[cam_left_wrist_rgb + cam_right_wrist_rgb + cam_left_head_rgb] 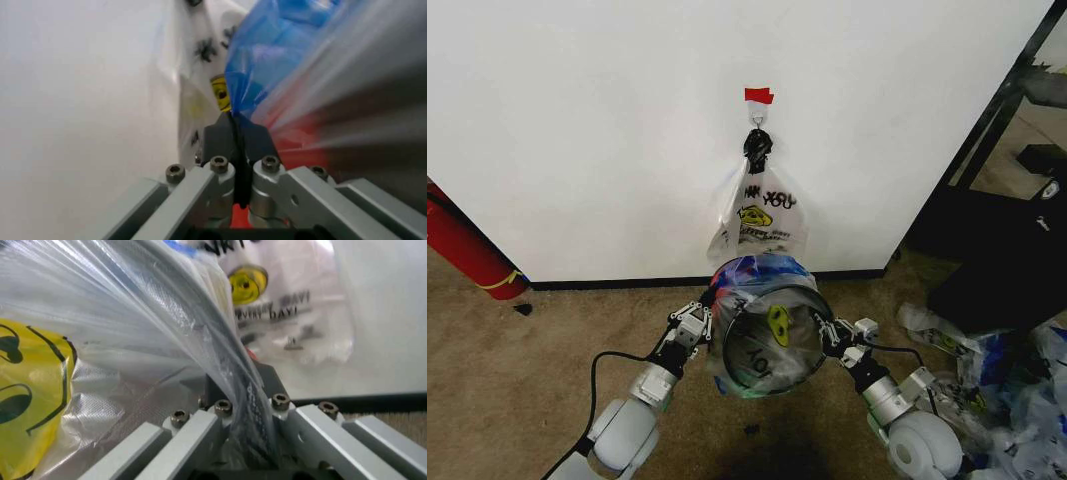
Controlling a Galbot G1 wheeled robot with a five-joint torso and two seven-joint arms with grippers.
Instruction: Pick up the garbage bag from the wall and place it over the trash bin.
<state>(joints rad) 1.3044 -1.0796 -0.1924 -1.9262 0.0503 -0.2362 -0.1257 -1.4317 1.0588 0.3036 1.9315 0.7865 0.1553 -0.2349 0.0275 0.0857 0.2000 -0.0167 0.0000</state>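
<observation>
A see-through garbage bag (757,270) with blue patches is stretched across the mouth of the round trash bin (805,291), which stands on the carpet at the foot of the white wall (577,120). A yellow smiley shows inside the opening. My left gripper (702,318) is shut on the bag's left edge, pinching blue film (280,60) between its closed fingers (223,137). On the opposite rim my right gripper (832,335) is shut on clear film (167,315). Most of the bin's body is hidden by plastic.
A clear "THANK YOU" smiley bag (762,215) hangs from the metal hook (757,120) under a red tape strip (759,96), right behind the bin. A red cylinder (467,255) leans at the left. A pile of plastic bags (987,370) and a black frame (987,130) are on the right.
</observation>
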